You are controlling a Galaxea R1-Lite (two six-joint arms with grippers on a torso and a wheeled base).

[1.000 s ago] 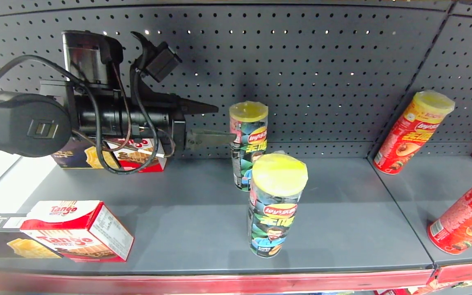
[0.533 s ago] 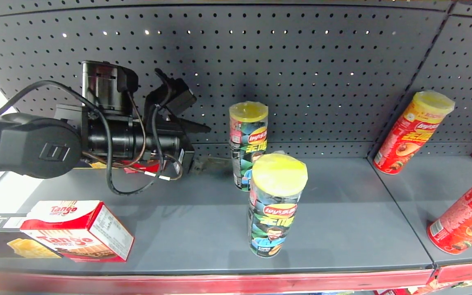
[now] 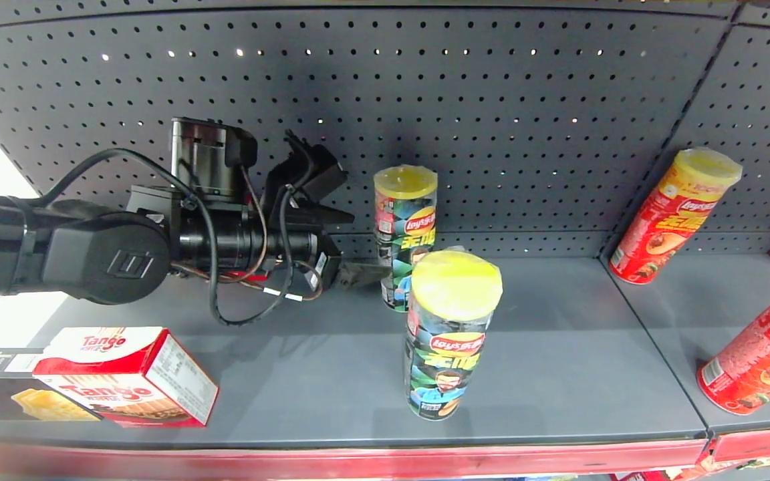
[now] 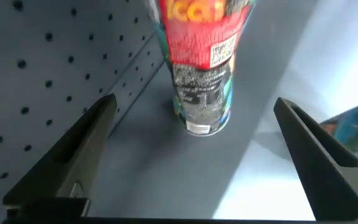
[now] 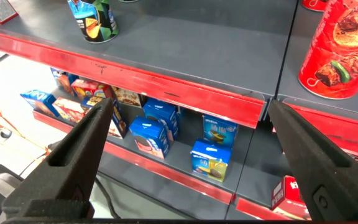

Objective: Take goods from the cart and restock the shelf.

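The left gripper [image 3: 366, 246] was open, its two fingers spread and holding nothing, low over the shelf [image 3: 559, 374] and just to the left of the rear chip can [image 3: 405, 234], which stood upright by the pegboard wall [image 3: 492, 100]. A second chip can [image 3: 448, 334] stood upright in front of it, nearer the red edge. The right gripper [image 5: 190, 106] hung open too (down below, facing blue boxes [image 5: 213, 155] on a lower level). A wafer box [image 3: 131, 374] sat at the front left, and red cans [image 3: 672, 214] in the next bay.
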